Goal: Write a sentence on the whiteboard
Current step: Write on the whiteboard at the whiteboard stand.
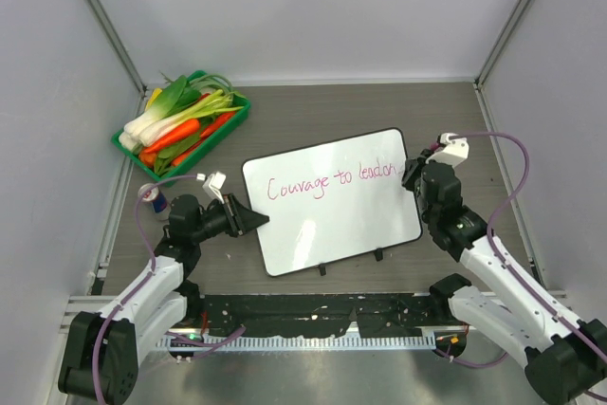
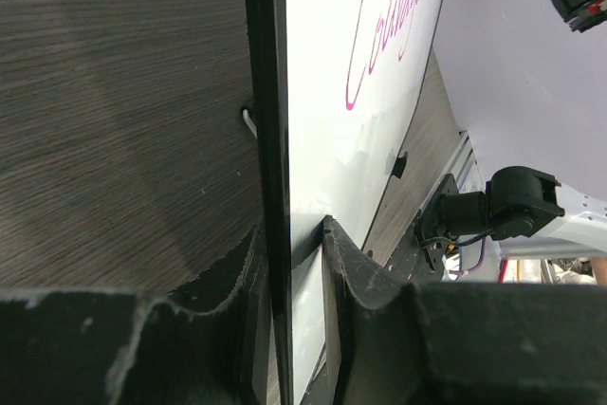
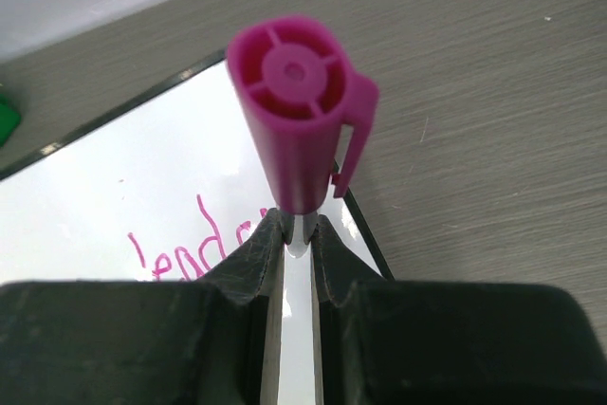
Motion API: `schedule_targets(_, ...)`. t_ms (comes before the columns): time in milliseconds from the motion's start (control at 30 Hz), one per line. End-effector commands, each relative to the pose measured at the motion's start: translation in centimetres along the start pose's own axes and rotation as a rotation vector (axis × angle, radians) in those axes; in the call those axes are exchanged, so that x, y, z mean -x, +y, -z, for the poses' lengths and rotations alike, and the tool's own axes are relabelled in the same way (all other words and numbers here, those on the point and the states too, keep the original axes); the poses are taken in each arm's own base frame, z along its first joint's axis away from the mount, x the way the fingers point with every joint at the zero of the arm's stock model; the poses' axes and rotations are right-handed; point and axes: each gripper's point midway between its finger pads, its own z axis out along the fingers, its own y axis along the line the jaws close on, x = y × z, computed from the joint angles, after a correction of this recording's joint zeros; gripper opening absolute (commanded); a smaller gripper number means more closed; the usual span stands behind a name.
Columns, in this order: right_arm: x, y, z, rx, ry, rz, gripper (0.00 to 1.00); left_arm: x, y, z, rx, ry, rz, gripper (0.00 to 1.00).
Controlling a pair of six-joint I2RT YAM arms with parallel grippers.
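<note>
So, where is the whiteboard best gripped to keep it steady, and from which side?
On the whiteboard, probably the left short edge, approached from the left, level with the table. It lies flat and thin, so jaws can pinch its rim, clear of the sentence and the clips. The left gripper holds it so.

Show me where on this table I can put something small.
The bare patch of table lies between the whiteboard and the back wall, right of the vegetable tray. Crowded: the left side, where the left gripper clamps the whiteboard, and its right end, where the right gripper holds a marker.
</note>
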Motion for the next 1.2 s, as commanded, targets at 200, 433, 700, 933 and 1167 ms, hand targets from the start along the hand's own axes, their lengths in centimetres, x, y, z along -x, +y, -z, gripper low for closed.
schedule_targets(200,5.8,-0.6,3.0,0.016,-0.206,-0.113,0.01,0.6,0.3,0.0,0.011,-0.029,-0.057,0.00)
schedule_targets(433,5.4,-0.9,3.1,0.021,-0.229,-0.123,0.01,0.6,0.3,0.0,0.014,-0.032,-0.057,0.00)
schedule_targets(700,4.4,-0.1,1.4,0.023,-0.186,-0.118,0.01,0.6,0.3,0.0,0.009,-0.028,-0.057,0.00)
schedule_targets(933,3.6,0.7,-0.1,0.015,-0.149,-0.102,0.01,0.7,0.2,0.0,0.009,-0.031,-0.060,0.00)
schedule_targets(1167,2.5,0.2,-0.9,-0.013,-0.140,-0.090,0.01,0.7,0.2,0.0,0.009,-0.031,-0.060,0.00)
